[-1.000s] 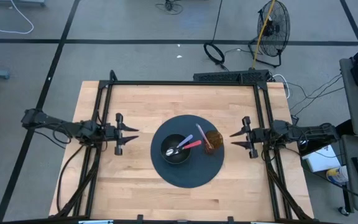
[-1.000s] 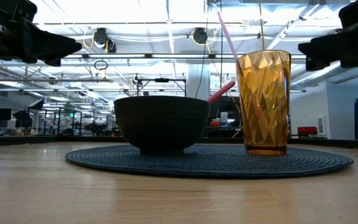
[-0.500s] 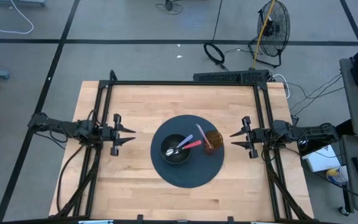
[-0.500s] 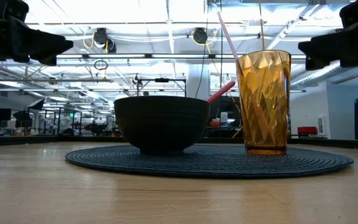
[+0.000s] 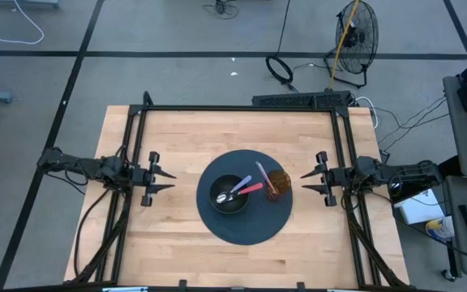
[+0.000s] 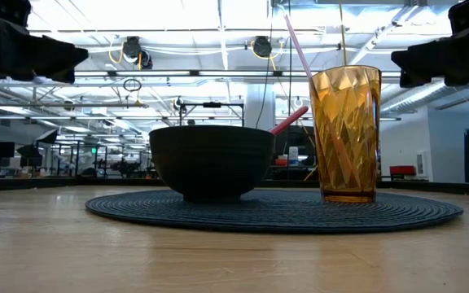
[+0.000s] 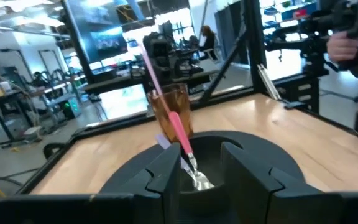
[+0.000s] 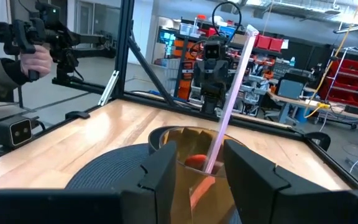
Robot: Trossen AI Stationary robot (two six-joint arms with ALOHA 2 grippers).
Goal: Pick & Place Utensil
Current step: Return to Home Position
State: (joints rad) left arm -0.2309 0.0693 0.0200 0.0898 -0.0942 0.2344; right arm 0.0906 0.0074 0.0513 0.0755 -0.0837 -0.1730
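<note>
**Left arm shifts, right arm holds its spot**

Compared with a second ago, your left gripper (image 5: 169,179) sits a little farther toward the bottom edge of the overhead frame. In the level view its dark shape has slid closer to the upper left corner. Your right gripper (image 5: 305,182) has barely shifted, at right of centre, just beside the mat (image 5: 246,231). Both sets of fingers are spread and hold nothing.

Nothing on the table (image 5: 177,243) has moved. The round dark mat lies at the centre of the frame, with the black bowl (image 5: 224,203) on its left half. A spoon (image 5: 232,193) lies in the bowl. The amber cup (image 5: 279,182) stands upright on the mat's right half, close beside the bowl, and the pink straw (image 5: 261,176) leans in it toward the upper left.

The level view adds that a pink-red handle pokes over the bowl's right rim, toward the cup. Only the wrist views show a person: a hand (image 8: 36,59) gripping a dark device at the upper left of the right wrist frame.
</note>
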